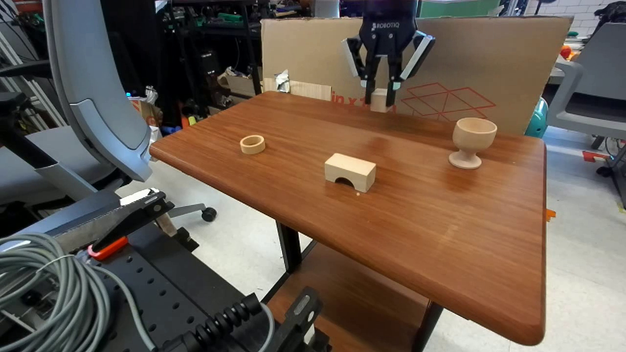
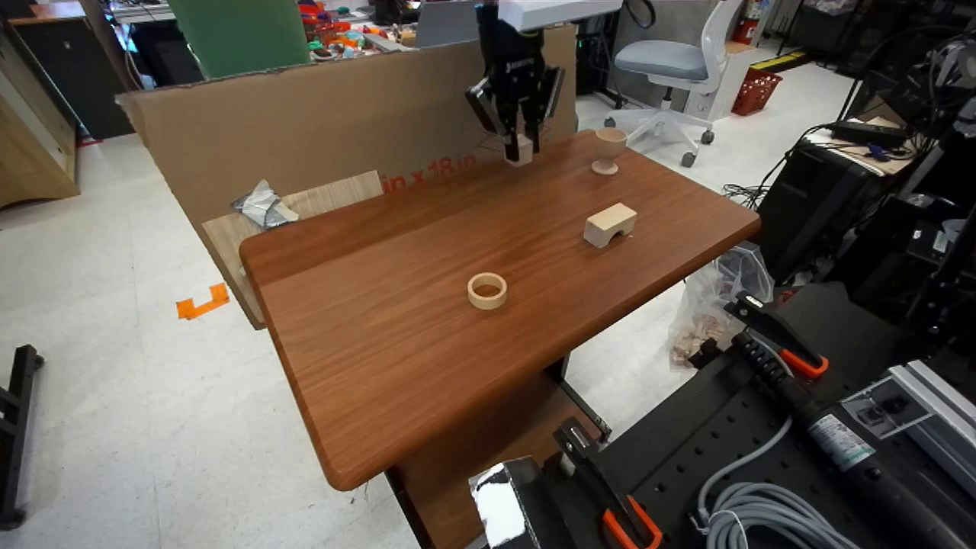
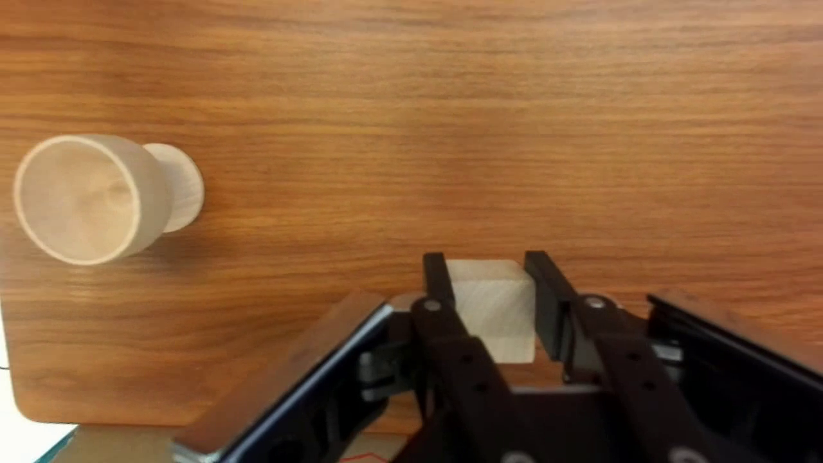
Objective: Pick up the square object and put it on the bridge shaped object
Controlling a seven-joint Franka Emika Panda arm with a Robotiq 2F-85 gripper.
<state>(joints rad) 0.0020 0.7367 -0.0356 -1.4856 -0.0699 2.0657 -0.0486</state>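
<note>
The square object, a small pale wooden cube (image 1: 379,102), is held between the fingertips of my gripper (image 1: 380,98), raised above the far side of the table. The cube also shows in an exterior view (image 2: 520,152) and between the black fingers in the wrist view (image 3: 495,308). The fingers press its two sides and hide parts of them. The bridge shaped object (image 1: 351,166), a pale block with an arch in its underside, stands upright on the table, nearer that camera than my gripper. It also shows in an exterior view (image 2: 608,221) and is out of the wrist view.
A wooden goblet (image 1: 473,134) stands on the table (image 1: 440,234), at the left in the wrist view (image 3: 77,199). A flat wooden ring (image 1: 253,150) lies near the table's edge. A cardboard panel (image 1: 308,54) stands upright along the far edge, close behind my gripper.
</note>
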